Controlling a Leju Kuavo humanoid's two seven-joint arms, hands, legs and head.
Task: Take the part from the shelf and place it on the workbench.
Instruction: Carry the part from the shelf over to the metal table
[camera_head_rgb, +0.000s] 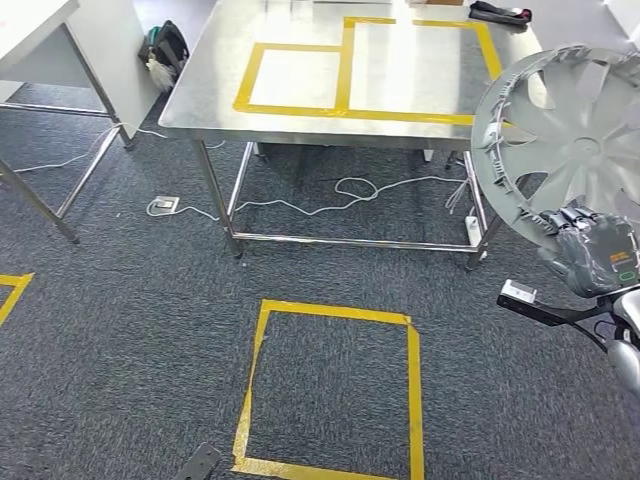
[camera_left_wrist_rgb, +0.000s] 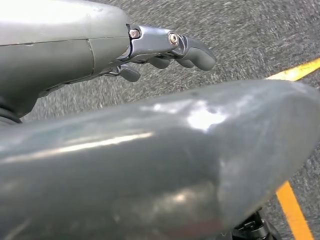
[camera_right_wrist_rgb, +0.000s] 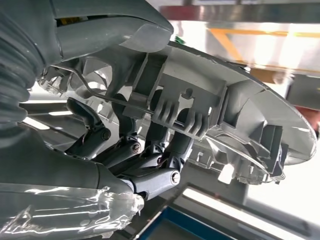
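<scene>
Right hand (camera_head_rgb: 596, 250) grips hubcap (camera_head_rgb: 566, 120) beside taped workbench (camera_head_rgb: 204, 100).

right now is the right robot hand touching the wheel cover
Touching. The right wrist view shows the right robot hand with fingers hooked into the ribbed back of the wheel cover.

Workbench (camera_head_rgb: 317, 90) top wide open inside yellow tape boxes (camera_head_rgb: 343, 80), only a dark item (camera_head_rgb: 500, 13) at far right corner. Wheel cover (camera_head_rgb: 570, 130) in right hand (camera_head_rgb: 596, 250) overlaps bench's right edge. Cable (camera_head_rgb: 347, 195) loops on the carpet under the bench.
</scene>
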